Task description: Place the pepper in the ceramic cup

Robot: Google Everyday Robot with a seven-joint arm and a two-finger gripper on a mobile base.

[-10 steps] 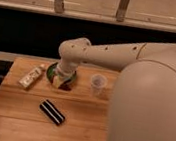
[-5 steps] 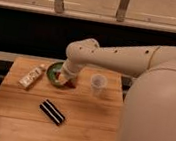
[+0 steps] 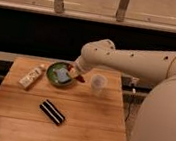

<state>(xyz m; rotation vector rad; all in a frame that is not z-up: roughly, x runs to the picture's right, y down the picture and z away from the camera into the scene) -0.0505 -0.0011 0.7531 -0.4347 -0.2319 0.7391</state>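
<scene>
So right now my claw is hanging just right of the green bowl, between it and the cup, and it's clamped fully shut. There's a small dark red thing poking out under it, which I take to be the pepper, pinched at the tip of the claw. It looks lifted off the worktop, though I can't be sure how high from this angle.

The cup sits right of the bowl, close by, upright, nothing in it that I can see. The striped black block is in front of the bowl and the pale tube to the left of it, both well out of my path.

For this step I'd slide sideways toward the cup while keeping height, so the dangling pepper clears the rim instead of knocking the cup over. That cup looks light and tippy. Centre over the mouth, lower a touch, then let go.
</scene>
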